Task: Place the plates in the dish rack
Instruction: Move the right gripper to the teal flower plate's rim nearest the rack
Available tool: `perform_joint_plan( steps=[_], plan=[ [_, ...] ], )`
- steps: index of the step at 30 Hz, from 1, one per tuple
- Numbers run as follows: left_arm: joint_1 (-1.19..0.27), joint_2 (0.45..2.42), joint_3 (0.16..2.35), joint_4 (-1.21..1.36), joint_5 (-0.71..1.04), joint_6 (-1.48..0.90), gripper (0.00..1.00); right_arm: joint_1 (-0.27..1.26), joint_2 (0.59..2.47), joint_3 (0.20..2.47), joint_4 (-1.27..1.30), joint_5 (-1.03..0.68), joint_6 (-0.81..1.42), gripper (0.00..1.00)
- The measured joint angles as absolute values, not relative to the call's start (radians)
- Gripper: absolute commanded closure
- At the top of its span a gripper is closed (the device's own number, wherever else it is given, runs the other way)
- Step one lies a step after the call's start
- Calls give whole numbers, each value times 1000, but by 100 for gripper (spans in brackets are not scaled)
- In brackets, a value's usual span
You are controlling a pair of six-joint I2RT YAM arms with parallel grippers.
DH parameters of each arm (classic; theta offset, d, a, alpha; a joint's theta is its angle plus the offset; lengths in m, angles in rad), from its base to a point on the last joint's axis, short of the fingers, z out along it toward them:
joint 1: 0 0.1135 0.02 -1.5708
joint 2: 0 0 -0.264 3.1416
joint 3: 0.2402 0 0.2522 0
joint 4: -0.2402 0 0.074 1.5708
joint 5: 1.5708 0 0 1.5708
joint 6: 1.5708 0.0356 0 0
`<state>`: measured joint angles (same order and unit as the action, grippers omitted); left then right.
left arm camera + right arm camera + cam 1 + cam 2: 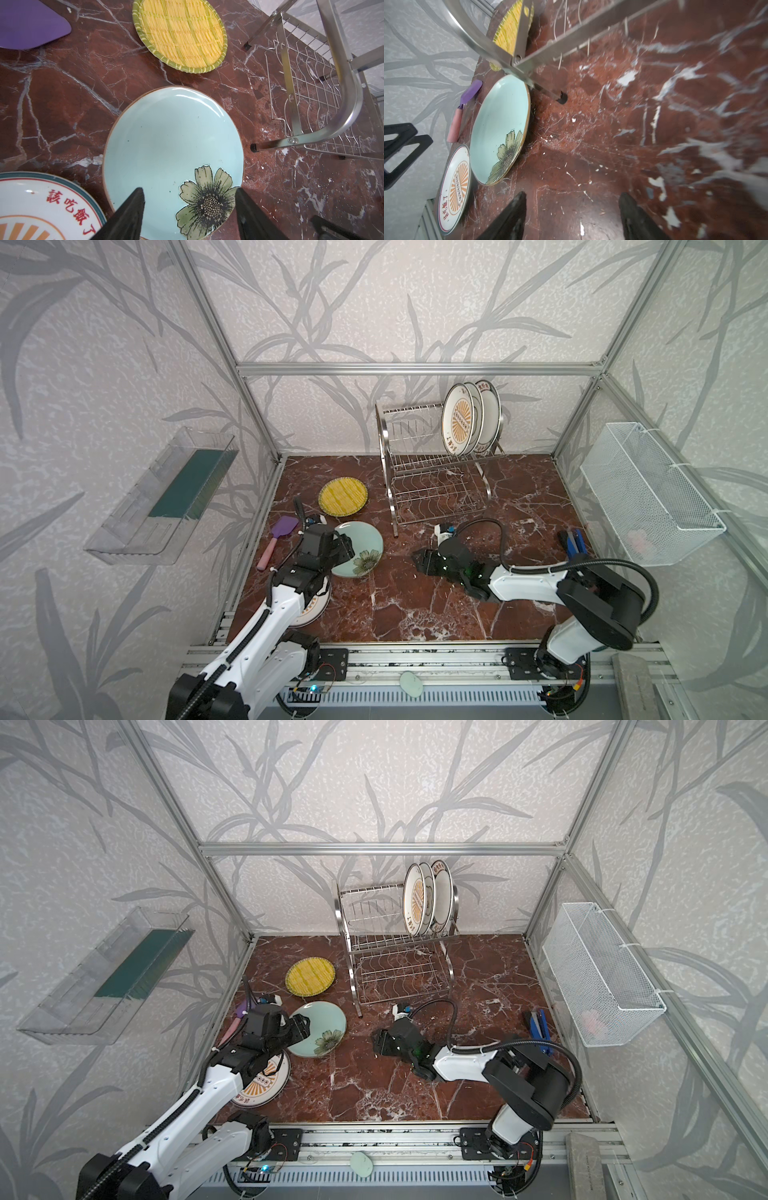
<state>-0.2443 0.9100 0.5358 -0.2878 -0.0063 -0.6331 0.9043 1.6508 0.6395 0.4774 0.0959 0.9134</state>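
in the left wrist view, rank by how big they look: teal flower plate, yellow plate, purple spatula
1. teal flowered plate, though it lies nearest the camera
2. yellow ribbed plate
3. purple spatula, only part of its blade in frame, so unsure

Red-brown marble tabletop is carrying everything. Yellow plate, teal plate and sunburst plate are lying flat at left, purple spatula lying beside them. Dish rack is standing toward the back. Blue-handled tool is lying near the right edge.
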Motion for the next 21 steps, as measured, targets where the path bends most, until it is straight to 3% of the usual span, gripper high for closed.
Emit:
perform_joint_plan(
  steps=[7,21],
  plan=[
    [-236,897,517,-276,29,-641,33,967,1826,752,551,96,1015,31],
    [-234,871,515,-270,65,-648,33,979,1989,908,640,66,1126,35]
  ],
)
